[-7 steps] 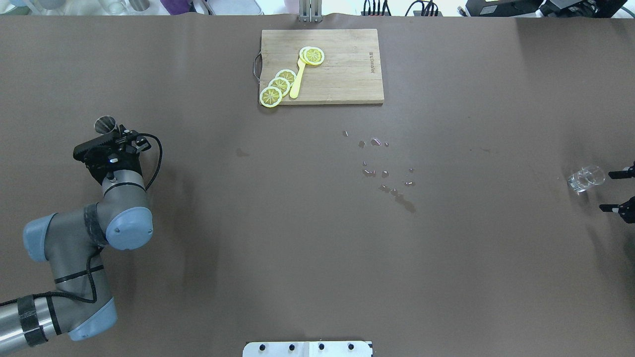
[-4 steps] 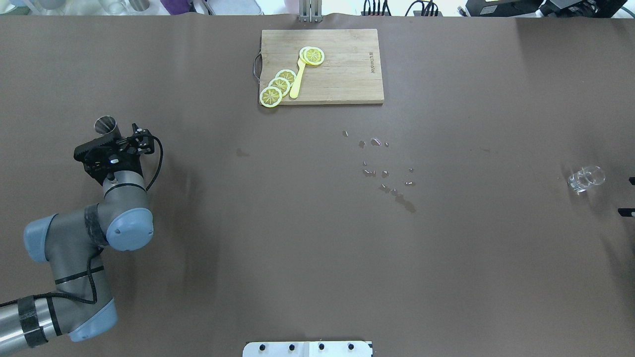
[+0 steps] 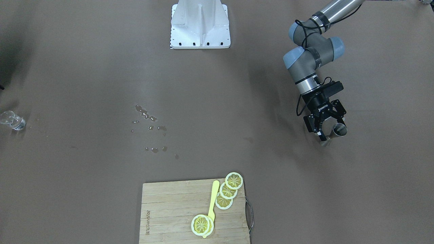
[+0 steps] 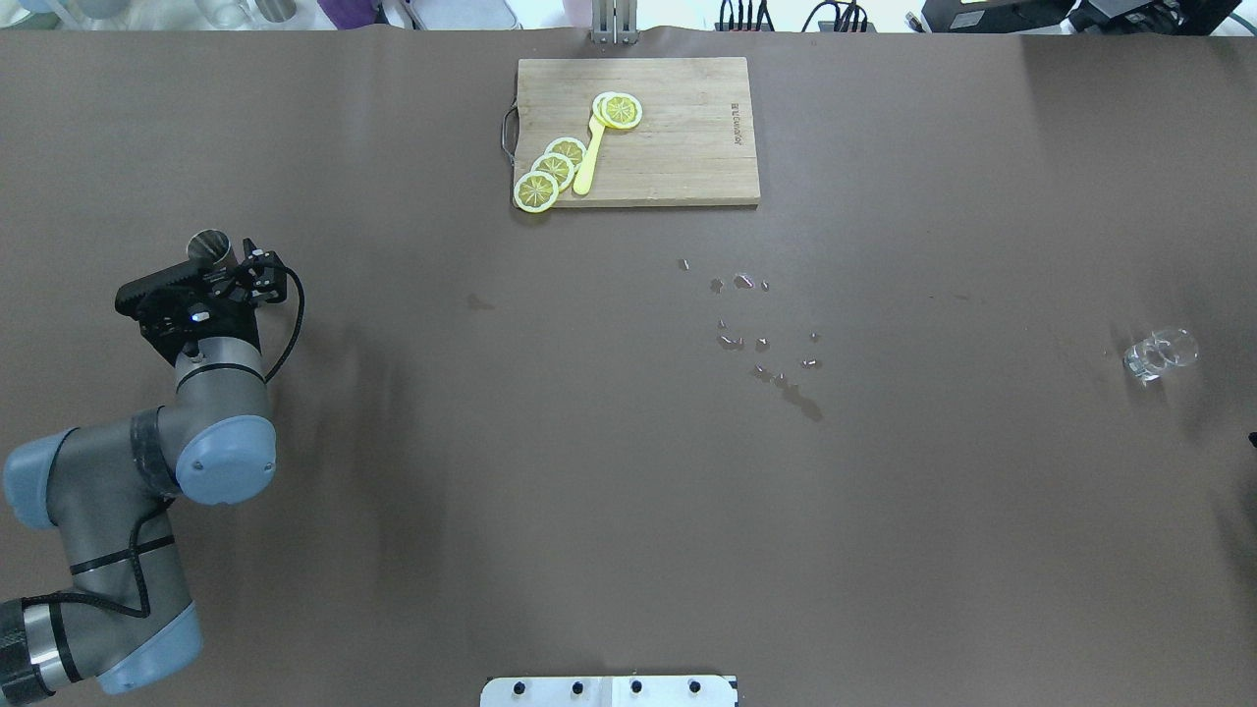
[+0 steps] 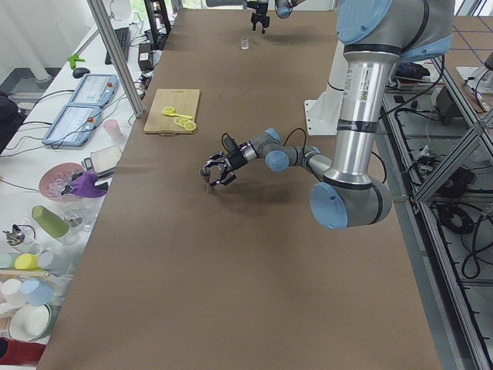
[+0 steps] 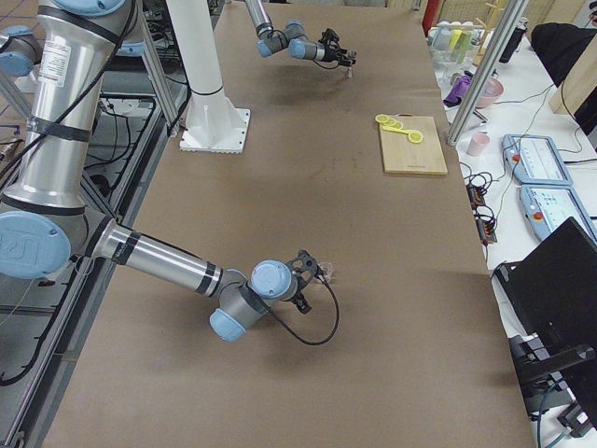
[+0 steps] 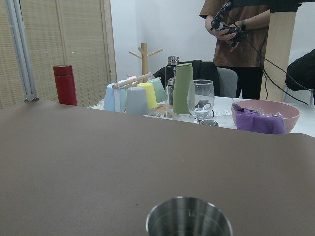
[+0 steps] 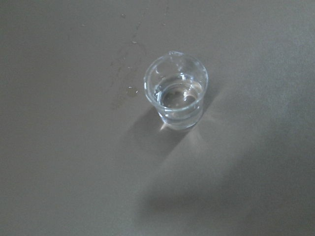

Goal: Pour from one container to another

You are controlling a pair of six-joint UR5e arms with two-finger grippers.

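Left claw (image 3: 330, 131) has shifted sideways, jaws spread, near steel cup (image 3: 340, 130).

Brushed metal cup (image 7: 189, 217), clear glossy beaker (image 8: 175, 93), perhaps plastic, bare wood board (image 4: 678, 147), matt table cover (image 4: 589, 511)

a robotics lab: two arms (image 5: 362, 77) on a white base (image 3: 200, 25) at a brown-covered table (image 4: 589, 491), metal frame posts (image 5: 115, 54), control panels (image 5: 75, 123) alongside, and a person (image 7: 236, 49) with a controller (image 7: 225, 28) far beyond the left gripper (image 3: 332, 132).

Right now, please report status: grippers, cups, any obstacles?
Left gripper open at small steel cup, not gripping. Right gripper beside clear glass cup, open. Spilled droplets mid-table.
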